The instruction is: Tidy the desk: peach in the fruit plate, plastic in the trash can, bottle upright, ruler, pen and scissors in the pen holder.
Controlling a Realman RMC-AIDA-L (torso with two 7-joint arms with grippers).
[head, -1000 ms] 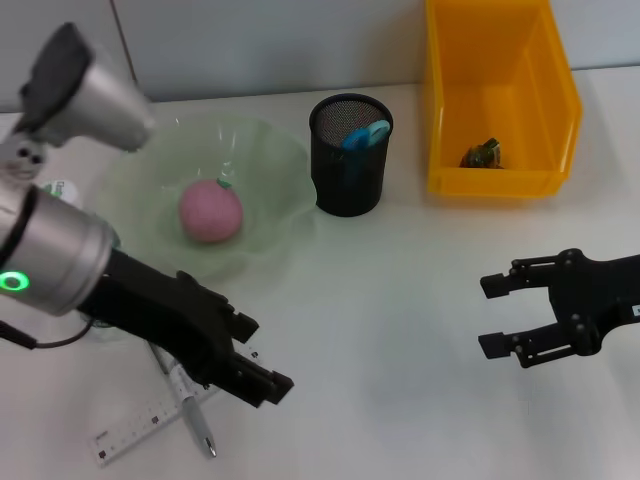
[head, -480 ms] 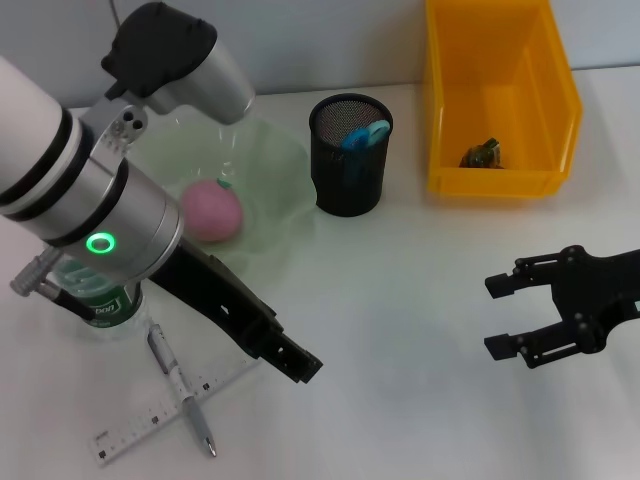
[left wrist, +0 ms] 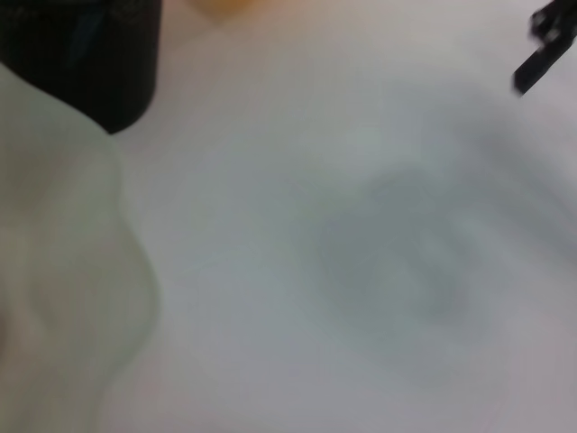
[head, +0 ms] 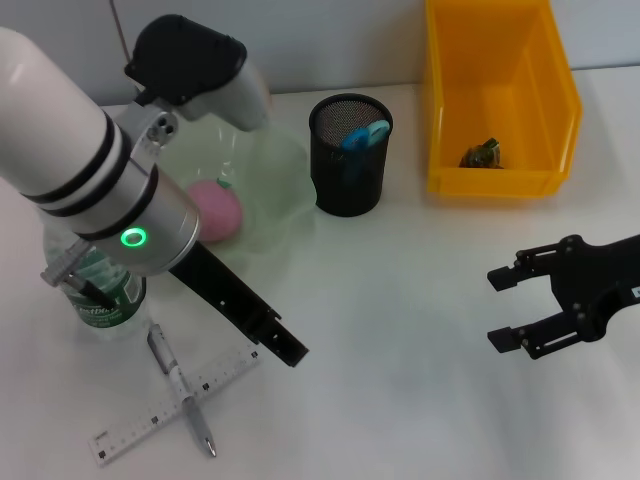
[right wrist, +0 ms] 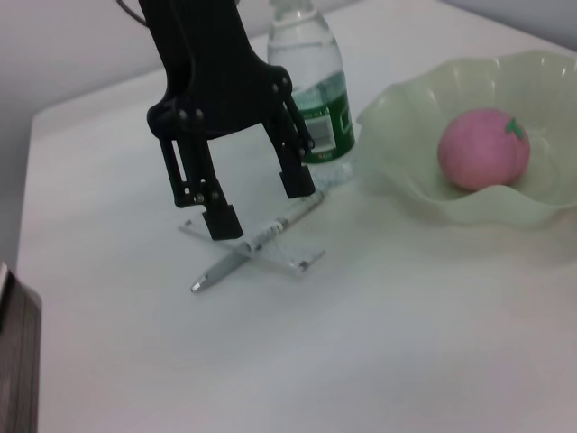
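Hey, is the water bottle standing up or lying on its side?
Upright. The bottle stands on its base on the desk beside the fruit plate, neck pointing up.

Surface (head: 400, 330) bare between the arms; bottle (head: 100, 295) and fruit plate (head: 285, 200) crowd crossed pen (head: 180, 390) and ruler (head: 150, 415).

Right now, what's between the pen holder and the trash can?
Nothing: in the head view only bare desk separates the pen holder from the trash can.
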